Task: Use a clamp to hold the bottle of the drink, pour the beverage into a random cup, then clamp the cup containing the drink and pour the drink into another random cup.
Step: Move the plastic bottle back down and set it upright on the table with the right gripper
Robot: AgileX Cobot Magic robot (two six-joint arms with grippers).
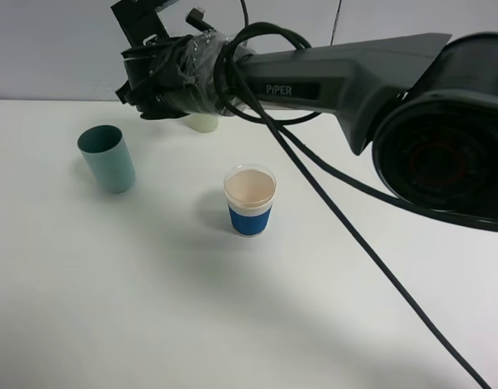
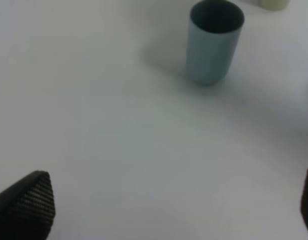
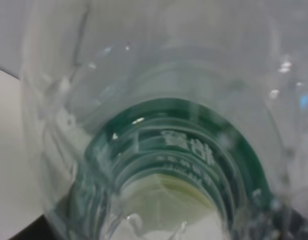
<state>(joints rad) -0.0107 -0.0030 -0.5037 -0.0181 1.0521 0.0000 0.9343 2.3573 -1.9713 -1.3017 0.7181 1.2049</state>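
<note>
The clear bottle [image 3: 159, 140] with its dark green label fills the right wrist view, very close to the camera. My right gripper [image 1: 145, 87], wrapped in tape, hangs over the table's far left side and is shut on the bottle. The arm hides the bottle in the high view. A teal tumbler [image 1: 108, 158] stands upright at the left, below that gripper. Its dark inside [image 2: 217, 16] does not show whether it holds drink. My left gripper [image 2: 169, 210] is open wide above bare table, short of the tumbler, with nothing between its fingertips [image 2: 31, 202].
A paper cup with a blue sleeve [image 1: 250, 201] stands mid-table, filled with pale beige liquid. A pale yellow-green tumbler [image 1: 204, 122] stands at the back, partly hidden under the right arm. The arm's black cable [image 1: 346, 219] hangs across the right half of the white table [image 1: 151, 308].
</note>
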